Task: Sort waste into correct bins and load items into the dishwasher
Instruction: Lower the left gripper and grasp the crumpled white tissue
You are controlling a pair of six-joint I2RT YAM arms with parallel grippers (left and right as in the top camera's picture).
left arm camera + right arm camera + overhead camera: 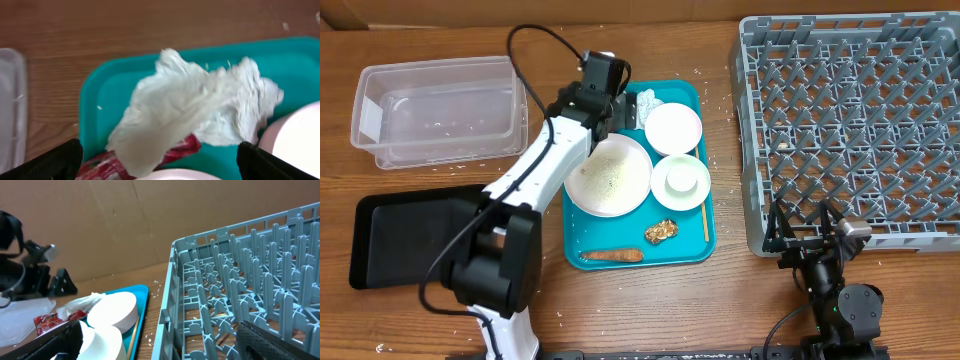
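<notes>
My left gripper [623,106] [157,169] hangs open over the far left corner of the teal tray [698,240]. The crumpled white napkin [200,107] [646,101] lies just ahead of its wide-spread fingers [50,164], on top of the red wrapper [105,165]. On the tray are a large plate [610,175] dusted with rice, a bowl [674,127], a second bowl holding a cup [680,178], a brown lump [661,231], a sausage-like stick [612,255] and a thin wooden stick [705,215]. My right gripper [803,228] [165,345] is open and empty at the near left corner of the grey rack [860,120].
A clear plastic tub [440,110] stands at the far left with a few grains in it. A black tray [395,235] lies in front of it, by the left arm's base. Rice grains are scattered on the wood between the teal tray and the rack [240,280].
</notes>
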